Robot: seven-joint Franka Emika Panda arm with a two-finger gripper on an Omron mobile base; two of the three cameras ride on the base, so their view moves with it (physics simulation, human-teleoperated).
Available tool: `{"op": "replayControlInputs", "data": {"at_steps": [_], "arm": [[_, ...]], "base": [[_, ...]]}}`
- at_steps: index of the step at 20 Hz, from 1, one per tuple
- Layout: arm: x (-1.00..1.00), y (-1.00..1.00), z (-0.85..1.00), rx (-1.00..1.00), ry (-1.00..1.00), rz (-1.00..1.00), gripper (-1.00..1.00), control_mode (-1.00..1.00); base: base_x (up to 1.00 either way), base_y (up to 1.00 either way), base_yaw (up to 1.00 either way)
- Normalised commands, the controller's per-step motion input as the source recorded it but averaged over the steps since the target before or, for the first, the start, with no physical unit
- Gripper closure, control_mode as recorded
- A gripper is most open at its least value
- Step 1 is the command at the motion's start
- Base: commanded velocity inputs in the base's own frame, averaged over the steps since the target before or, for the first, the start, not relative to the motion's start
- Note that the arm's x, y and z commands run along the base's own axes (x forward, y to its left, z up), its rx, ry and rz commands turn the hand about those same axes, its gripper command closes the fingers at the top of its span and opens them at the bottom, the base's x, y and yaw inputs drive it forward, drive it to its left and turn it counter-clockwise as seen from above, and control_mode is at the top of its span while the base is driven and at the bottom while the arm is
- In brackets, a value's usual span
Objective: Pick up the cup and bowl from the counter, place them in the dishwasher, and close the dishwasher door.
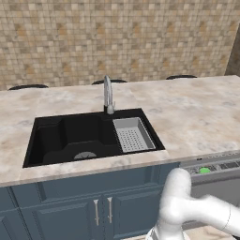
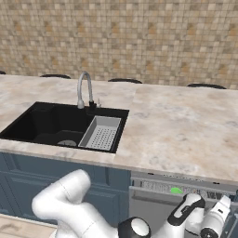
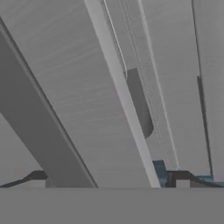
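Basically, the sink sat left in the counter, with the tap behind it. Right of that, the cup showed green in the dishwasher gap above the nearly closed door. Gripper was low by the door; jaw state couldn't be told.

We see a black sink with a grey strainer basket at its right end and a steel tap behind it, blue cabinet doors below, and a tan tiled wall behind
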Motion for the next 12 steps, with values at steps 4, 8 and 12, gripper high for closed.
{"op": "replayControlInputs", "data": {"at_steps": [4, 8, 12], "arm": [[0.50, 0.00, -0.58, -0.04, -0.13, 0.00, -1.00, -1.00], [0.40, 0.00, -0.67, -0.02, -0.14, 0.00, -1.00, -1.00], [0.38, -0.07, -0.70, 0.00, -0.15, 0.00, -1.00, -1.00]], "base": [[0.00, 0.00, 0.00], [0.00, 0.00, 0.00], [0.00, 0.00, 0.00]]}}
